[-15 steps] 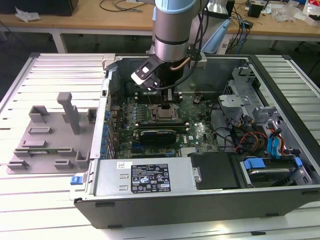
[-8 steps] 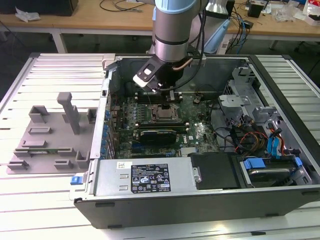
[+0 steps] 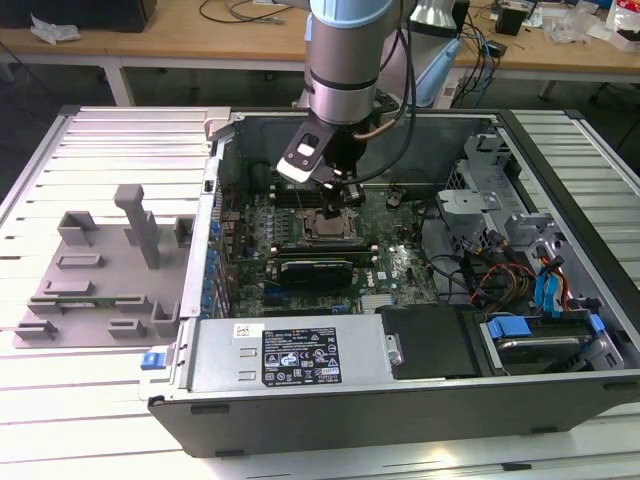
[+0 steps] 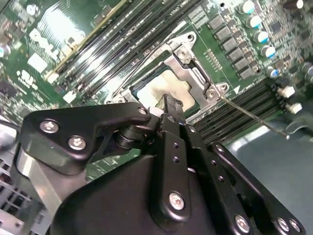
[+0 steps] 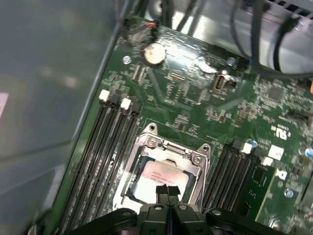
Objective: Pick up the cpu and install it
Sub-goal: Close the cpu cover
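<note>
Fingers (image 5: 161, 191) sitting pinched together, holding nothing, over cpu (image 5: 156, 175) in socket (image 5: 171, 146); prob. light, stiff, fragile, so gripping by edges only.

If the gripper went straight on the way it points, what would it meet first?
Most likely the cpu lying in the socket frame: the gripper points at its silvery top in both wrist views, though the gap between them is unclear.

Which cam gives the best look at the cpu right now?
First wrist view: the cpu sits in the socket frame, most of its silvery top showing, the gripper over one edge. The second wrist view shows it slanted, partly behind the gripper. The exterior view shows it small, beneath the gripper.
</note>
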Robot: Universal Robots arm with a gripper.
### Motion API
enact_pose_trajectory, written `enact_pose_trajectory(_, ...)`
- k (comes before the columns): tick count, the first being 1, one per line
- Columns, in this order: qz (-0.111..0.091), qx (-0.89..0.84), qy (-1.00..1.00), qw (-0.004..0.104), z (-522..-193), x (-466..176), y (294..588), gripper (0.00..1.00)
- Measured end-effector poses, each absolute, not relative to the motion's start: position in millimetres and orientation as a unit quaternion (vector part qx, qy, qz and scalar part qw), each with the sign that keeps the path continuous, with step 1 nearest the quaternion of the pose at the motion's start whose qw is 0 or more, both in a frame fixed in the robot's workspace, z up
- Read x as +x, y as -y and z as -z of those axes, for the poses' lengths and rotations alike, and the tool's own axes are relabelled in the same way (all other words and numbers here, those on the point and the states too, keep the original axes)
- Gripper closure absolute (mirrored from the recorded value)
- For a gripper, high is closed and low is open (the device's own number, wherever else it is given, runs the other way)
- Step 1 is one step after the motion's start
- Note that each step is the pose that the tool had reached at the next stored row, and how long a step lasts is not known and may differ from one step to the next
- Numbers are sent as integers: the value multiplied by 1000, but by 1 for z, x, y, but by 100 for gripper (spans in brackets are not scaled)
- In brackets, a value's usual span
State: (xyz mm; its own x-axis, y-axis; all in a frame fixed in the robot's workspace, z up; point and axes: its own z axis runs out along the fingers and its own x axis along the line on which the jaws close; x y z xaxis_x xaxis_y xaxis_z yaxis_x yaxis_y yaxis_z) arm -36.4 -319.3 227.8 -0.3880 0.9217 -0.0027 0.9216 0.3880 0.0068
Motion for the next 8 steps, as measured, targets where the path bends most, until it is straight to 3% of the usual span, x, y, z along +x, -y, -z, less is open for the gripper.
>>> enact_pose_trajectory(8,-2,465,-885,3,-228,-36,319,89)
